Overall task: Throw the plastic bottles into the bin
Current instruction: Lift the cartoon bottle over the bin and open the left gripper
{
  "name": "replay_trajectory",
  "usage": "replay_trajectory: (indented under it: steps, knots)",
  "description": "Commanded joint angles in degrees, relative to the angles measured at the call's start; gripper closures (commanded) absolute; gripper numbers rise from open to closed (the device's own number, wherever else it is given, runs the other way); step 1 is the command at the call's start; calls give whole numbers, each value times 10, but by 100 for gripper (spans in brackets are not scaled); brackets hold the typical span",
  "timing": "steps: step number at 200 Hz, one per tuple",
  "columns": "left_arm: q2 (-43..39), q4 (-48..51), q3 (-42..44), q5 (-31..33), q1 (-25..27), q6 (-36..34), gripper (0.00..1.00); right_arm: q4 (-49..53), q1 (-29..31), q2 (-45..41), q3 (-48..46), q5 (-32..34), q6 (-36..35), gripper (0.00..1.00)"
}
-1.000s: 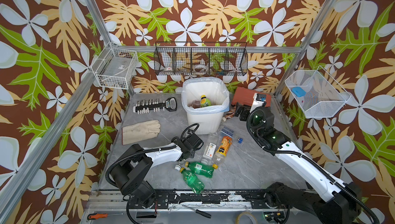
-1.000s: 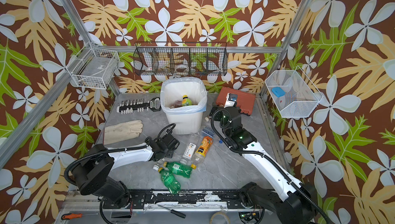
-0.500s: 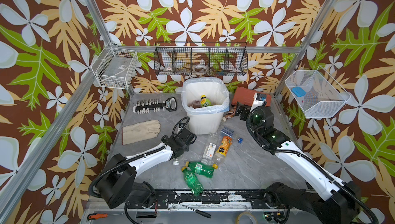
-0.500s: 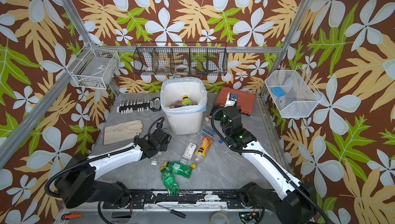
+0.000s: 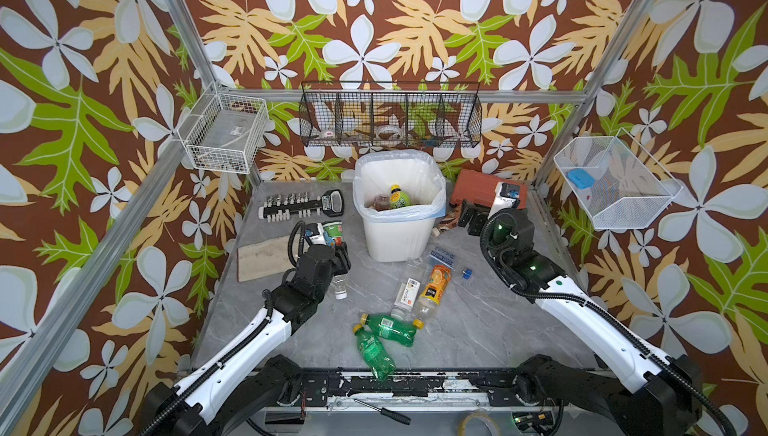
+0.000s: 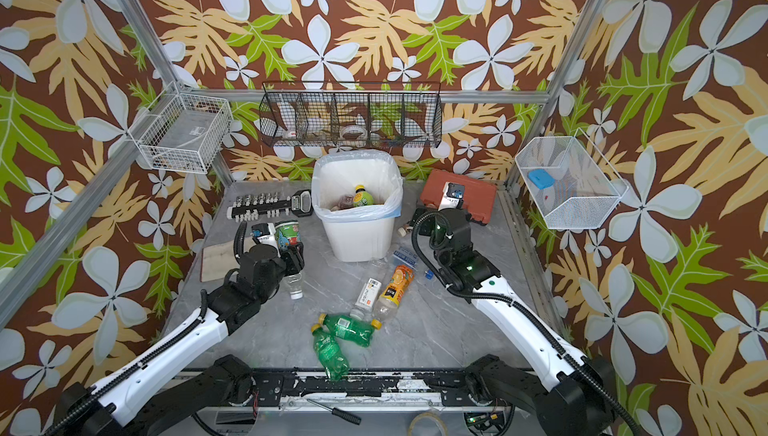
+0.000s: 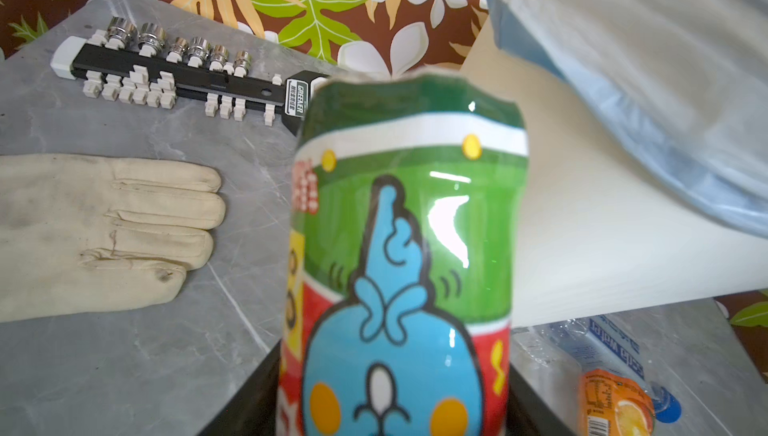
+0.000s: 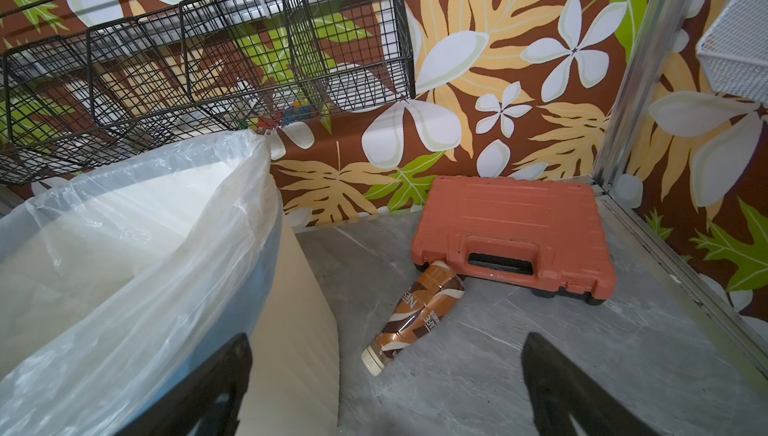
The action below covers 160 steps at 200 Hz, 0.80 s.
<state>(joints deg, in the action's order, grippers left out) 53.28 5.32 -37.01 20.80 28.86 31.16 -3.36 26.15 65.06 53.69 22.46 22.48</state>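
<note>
My left gripper is shut on a plastic bottle with a green, red and blue label, held above the table just left of the bin. Its clear neck and white cap point down toward the front. The white bin, lined with a bag, has bottles inside. Two green bottles, an orange-labelled one and clear ones lie on the table in front of it. My right gripper is open and empty right of the bin, near a brown bottle lying by the case.
A red-brown tool case sits at the back right. A cream glove and a socket rail lie left of the bin. Wire baskets hang on the walls. A small blue cap lies near the right arm.
My left gripper has risen from beside the green bottles and moved back toward the bin's left side, carrying the labelled bottle. The right arm has stayed put.
</note>
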Motion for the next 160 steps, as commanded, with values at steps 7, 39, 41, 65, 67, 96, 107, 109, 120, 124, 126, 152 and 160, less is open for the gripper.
replay_trajectory:
  steps: [7,39,41,65,67,96,107,109,120,124,126,152,160]
  knots:
    - [-14,-23,-7,9,-3,-3,37,-20,0,0,-5,3,1,1]
    - [-27,-31,-59,6,-6,-24,37,-13,-3,0,3,-3,1,0]
    - [-27,-33,-64,4,-6,-26,37,-13,-3,0,3,-2,0,0]
    - [-3,-63,-139,-5,-6,-64,37,-18,-6,1,3,1,-3,0]
    - [1,-66,-146,-7,-6,-67,37,-17,-6,1,3,-1,-3,1]
    - [78,-124,-250,-69,-6,-98,37,-19,-7,-5,-2,-2,-2,0]
    - [122,-139,-294,-98,-6,-99,38,-17,-7,-10,-5,0,-1,0]
    - [131,-139,-304,-103,-6,-100,38,-15,-7,-12,-4,0,-1,0]
    - [182,-138,-358,-139,-6,-101,38,-5,-7,-19,-3,3,-3,0]
    - [202,-137,-378,-146,-6,-102,38,-3,-7,-21,-4,5,-4,0]
    - [212,-136,-388,-150,-6,-101,38,-2,-7,-23,-5,6,-5,0]
    - [339,-120,-513,-177,-5,-102,38,2,-8,-47,-19,17,-3,0]
    - [374,-111,-550,-183,-4,-100,38,6,-9,-51,-19,18,-3,1]
